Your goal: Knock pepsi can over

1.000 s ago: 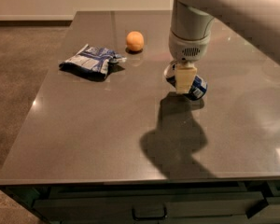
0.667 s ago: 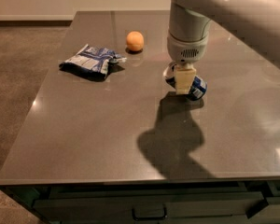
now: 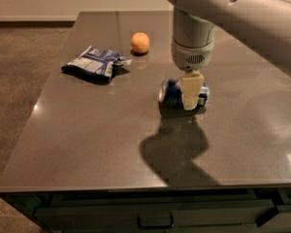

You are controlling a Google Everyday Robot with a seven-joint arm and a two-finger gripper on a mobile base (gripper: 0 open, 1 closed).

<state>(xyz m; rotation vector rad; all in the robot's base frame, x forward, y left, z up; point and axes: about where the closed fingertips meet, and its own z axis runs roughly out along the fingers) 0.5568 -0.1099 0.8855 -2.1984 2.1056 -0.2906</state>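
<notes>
The pepsi can point(image 3: 171, 92) lies on its side on the dark table point(image 3: 87, 140), its silver end facing left. It is dark blue with light markings. My gripper point(image 3: 190, 92) hangs from the white arm right over the can's middle, and its cream-coloured fingers point(image 3: 191, 86) cover part of the can. The right end of the can shows just past the fingers.
A flat blue-and-white foil snack bag point(image 3: 93, 63) lies at the left back of the table. An orange point(image 3: 140, 42) sits behind the can. The table's front edge has drawers below it point(image 3: 155, 220). Carpeted floor lies to the left.
The arm and gripper have shifted slightly left over the can. The can stays lying on its side but has swung round and shifted a little to the front left.
</notes>
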